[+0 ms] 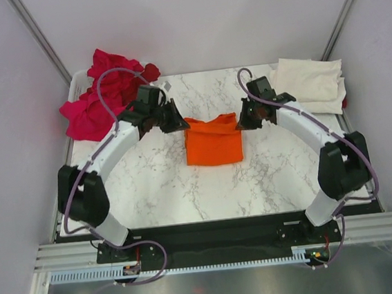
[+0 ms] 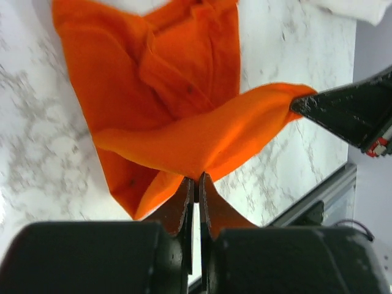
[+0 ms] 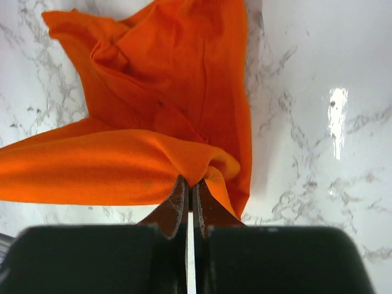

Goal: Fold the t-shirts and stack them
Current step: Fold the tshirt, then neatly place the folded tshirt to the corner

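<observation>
Marble table (image 1: 186,189) laid out wide, and there's laundry at three spots on it. Far left corner: a loose heap of pink shirts (image 1: 98,101), crumpled, not yet folded. Far right corner: a cream shirt (image 1: 309,84) lying rumpled, well apart from the action.

Dead centre is the orange shirt (image 1: 214,144), already narrowed to a rough rectangle, and this is the one in play. Its near edge is lifted off the marble and over toward the far one while the body rests flat, trailing toward the arm bases.

Now the hands. The left gripper (image 2: 196,180) has its fingers pressed together on the left end of that raised edge, cloth pinched between them. The right gripper (image 3: 188,182) does the same at the right end, jaws closed on a bunched fold of orange.

So the held edge runs left to right between the two hands, one arm on each corner, neither one nearer. Everything else of the shirt lies on the near and far sides of them. By my read, the next step means letting go of that near edge, the left hand opening before the right.
</observation>
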Tool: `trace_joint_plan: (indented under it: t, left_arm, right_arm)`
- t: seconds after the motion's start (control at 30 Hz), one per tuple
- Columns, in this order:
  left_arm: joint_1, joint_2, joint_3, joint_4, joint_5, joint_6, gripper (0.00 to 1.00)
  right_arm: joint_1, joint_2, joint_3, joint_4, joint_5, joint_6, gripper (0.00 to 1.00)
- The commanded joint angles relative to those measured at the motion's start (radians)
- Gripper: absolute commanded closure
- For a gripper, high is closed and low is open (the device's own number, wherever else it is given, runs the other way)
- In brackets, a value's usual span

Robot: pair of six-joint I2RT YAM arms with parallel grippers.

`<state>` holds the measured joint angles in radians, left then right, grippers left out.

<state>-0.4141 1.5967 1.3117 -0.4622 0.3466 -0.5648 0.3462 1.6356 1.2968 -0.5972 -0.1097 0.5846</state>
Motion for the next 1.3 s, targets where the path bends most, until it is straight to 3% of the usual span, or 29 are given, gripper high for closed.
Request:
trace_joint_plan:
  t: [0.0, 0.03, 0.1, 0.13, 0.17, 0.23, 0.27, 0.3, 0.37, 0.47, 0.5, 0.63, 0.87, 1.27]
  left_arm:
    - [0.067, 0.126, 0.157, 0.002, 0.049, 0.077, 0.98]
    - [0.092, 0.216, 0.194, 0.002, 0.061, 0.083, 0.98]
    - [0.115, 0.322, 0.325, -0.001, 0.09, 0.083, 0.89]
    - [0.135, 0.433, 0.377, -0.006, 0.113, 0.082, 0.8]
    - [0.146, 0.504, 0.506, -0.032, 0.203, 0.068, 0.49]
    - [0.158, 0.615, 0.645, -0.088, 0.28, 0.048, 0.09]
    - [0.159, 0.713, 0.716, -0.117, 0.296, 0.046, 0.0]
    - [0.155, 0.745, 0.844, -0.188, 0.308, 0.046, 0.0]
    - [0.147, 0.767, 0.918, -0.222, 0.312, 0.046, 0.0]
    - [0.123, 0.7, 0.925, -0.225, 0.289, 0.078, 0.0]
    - [0.118, 0.683, 0.917, -0.227, 0.288, 0.08, 0.0]
    - [0.107, 0.551, 0.827, -0.231, 0.27, 0.091, 0.0]
    - [0.09, 0.222, 0.461, -0.228, 0.161, 0.141, 0.0]
    - [0.087, -0.333, -0.154, -0.178, -0.003, 0.201, 0.0]
  right_arm:
    - [-0.036, 0.122, 0.163, 0.013, 0.015, -0.045, 0.96]
    - [-0.047, 0.21, 0.205, 0.011, 0.013, -0.046, 0.94]
    - [-0.078, 0.315, 0.365, -0.012, 0.005, -0.048, 0.61]
    - [-0.088, 0.436, 0.437, -0.036, -0.002, -0.042, 0.47]
    - [-0.108, 0.498, 0.602, -0.102, -0.013, -0.032, 0.18]
    - [-0.118, 0.637, 0.77, -0.183, 0.001, -0.026, 0.07]
    - [-0.119, 0.661, 0.839, -0.222, 0.014, -0.023, 0.04]
    - [-0.122, 0.667, 0.896, -0.249, 0.025, -0.017, 0.03]
    - [-0.124, 0.604, 0.865, -0.236, 0.077, -0.016, 0.02]
    - [-0.127, 0.433, 0.628, -0.115, 0.088, -0.019, 0.02]
    - [-0.128, 0.388, 0.479, -0.031, 0.073, -0.016, 0.02]
    - [-0.136, 0.227, 0.187, 0.151, -0.083, -0.015, 0.02]
    - [-0.142, 0.257, 0.01, 0.305, -0.229, -0.049, 0.02]
    - [-0.142, 0.423, -0.025, 0.534, -0.281, 0.0, 0.05]
